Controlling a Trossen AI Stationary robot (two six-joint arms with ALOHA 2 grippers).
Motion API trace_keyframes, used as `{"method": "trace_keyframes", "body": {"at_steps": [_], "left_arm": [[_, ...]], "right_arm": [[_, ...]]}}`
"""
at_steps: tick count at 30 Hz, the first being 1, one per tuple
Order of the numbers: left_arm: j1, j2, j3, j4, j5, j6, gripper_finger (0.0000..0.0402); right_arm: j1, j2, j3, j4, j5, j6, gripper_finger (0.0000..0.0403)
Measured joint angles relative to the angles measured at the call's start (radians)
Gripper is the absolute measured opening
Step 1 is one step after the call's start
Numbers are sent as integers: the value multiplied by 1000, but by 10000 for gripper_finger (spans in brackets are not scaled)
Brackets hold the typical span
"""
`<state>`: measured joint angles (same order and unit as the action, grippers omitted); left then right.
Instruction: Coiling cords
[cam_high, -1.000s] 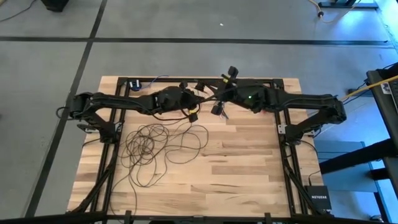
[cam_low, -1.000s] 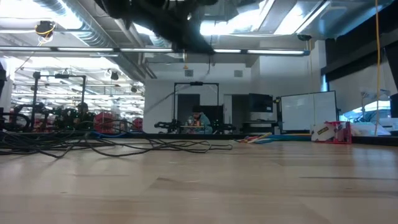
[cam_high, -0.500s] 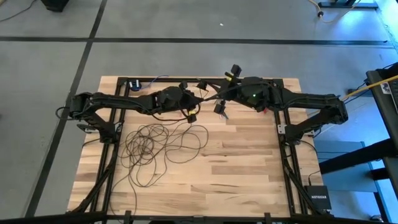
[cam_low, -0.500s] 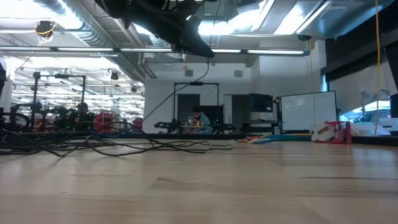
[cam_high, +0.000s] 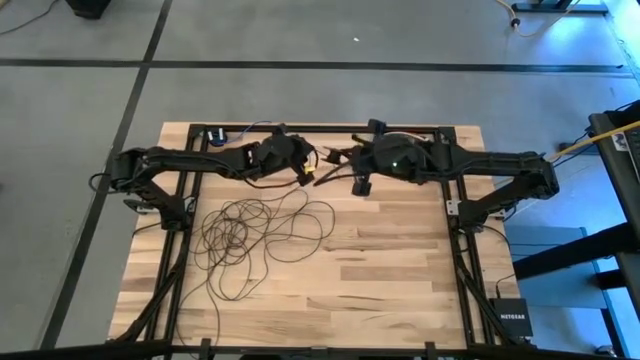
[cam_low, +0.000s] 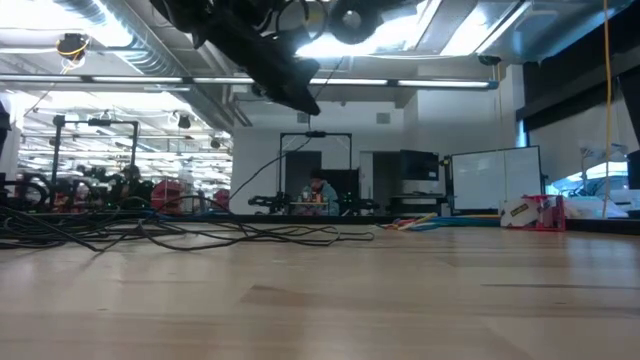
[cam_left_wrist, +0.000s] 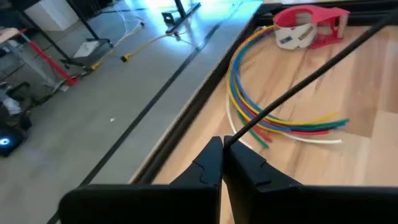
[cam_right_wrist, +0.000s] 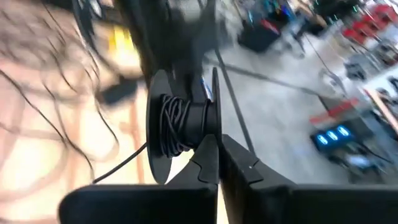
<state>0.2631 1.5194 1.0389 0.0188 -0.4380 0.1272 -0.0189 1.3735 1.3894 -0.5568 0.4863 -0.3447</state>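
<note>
Even overhead light leaves the bench (cam_high: 380, 260) bright with only faint shadows, ceiling fixtures glare white in the low view and silhouette the arms, and the right wrist view is heavily smeared by motion blur.

Both arms reach inward along the upper part of the high view, nearly level, meeting near the frame's upper centre. The left gripper (cam_high: 312, 170) sits just left of centre, its fingers (cam_left_wrist: 208, 163) pressed together, a thin dark strand pinched at their tips. The right gripper (cam_high: 335, 158) faces it from just right of centre, fingers (cam_right_wrist: 208, 158) likewise closed, clamped on a spool.
</note>
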Motion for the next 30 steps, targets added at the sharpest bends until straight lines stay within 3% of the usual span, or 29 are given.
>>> {"method": "trace_keyframes", "body": {"at_steps": [12, 17, 24, 30], "left_arm": [[-112, -111, -1, 1, 1, 6, 1], [-140, -113, -1, 52, 6, 19, 1], [-183, -113, -1, 147, 64, 31, 1], [-205, -112, -1, 197, 107, 31, 1]], "right_arm": [[-1, 0, -130, -59, 137, -24, 3], [-1, 0, -178, 25, 156, -30, 3], [-17, 55, -194, 139, 275, -33, 3], [-40, 86, -194, 266, 254, -50, 3]]}}
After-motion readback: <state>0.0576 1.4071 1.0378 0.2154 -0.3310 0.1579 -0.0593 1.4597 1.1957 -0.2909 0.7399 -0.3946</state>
